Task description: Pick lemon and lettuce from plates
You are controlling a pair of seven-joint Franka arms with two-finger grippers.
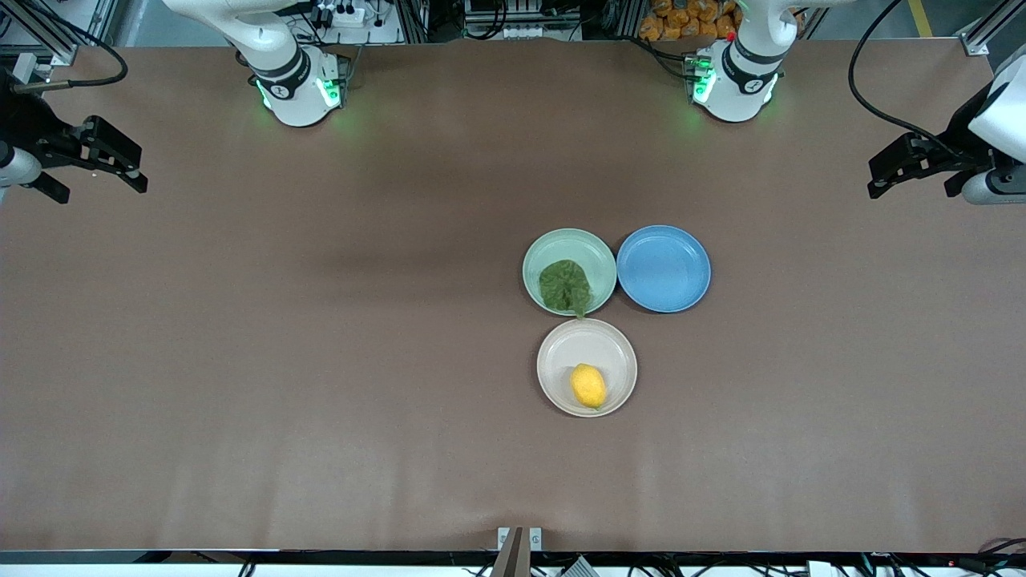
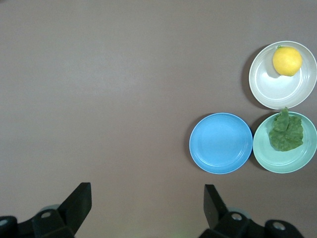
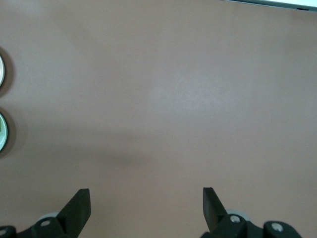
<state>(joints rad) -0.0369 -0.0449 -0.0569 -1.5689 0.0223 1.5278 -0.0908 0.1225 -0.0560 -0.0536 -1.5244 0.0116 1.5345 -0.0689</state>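
Lemon [image 1: 589,385] and lettuce [image 1: 565,286] on plates; both pincers open, empty.

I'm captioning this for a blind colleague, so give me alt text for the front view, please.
Three round plates cluster on a brown table: a mint plate holding the lettuce, a blue plate beside it, and a beige plate with the lemon nearest the camera. The open left gripper and right gripper wait at the table's ends.
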